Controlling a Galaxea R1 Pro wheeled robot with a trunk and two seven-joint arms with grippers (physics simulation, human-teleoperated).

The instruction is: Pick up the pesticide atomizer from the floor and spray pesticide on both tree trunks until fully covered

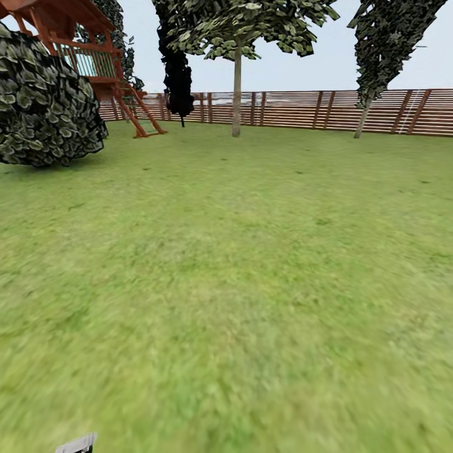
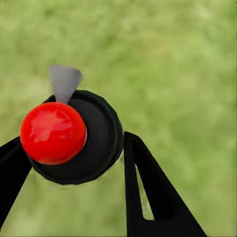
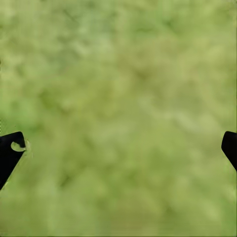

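The pesticide atomizer [image 2: 98, 140] sits between my left gripper's [image 2: 74, 150] black fingers [image 2: 148, 187], seen from above as a round black cap with a shiny red ball and a small grey nozzle. That gripper is shut on it over blurred grass. My right gripper [image 3: 121, 143] is open above bare lawn, its two fingertips [image 3: 10, 150] far apart at the picture's edges. In the head view, two trees stand far off by the fence in the garden: one with a straight pale tree trunk [image 1: 236, 94] at centre, one with a leaning trunk [image 1: 362, 119] at the right.
A brown slatted fence [image 1: 302, 110] closes the far side of the lawn [image 1: 239, 264]. A large leafy bush [image 1: 44, 107] and a red wooden play tower [image 1: 94, 56] stand at the left. A black conifer [image 1: 178, 75] rises beside the centre tree. A grey part [image 1: 77, 444] pokes in at the bottom edge.
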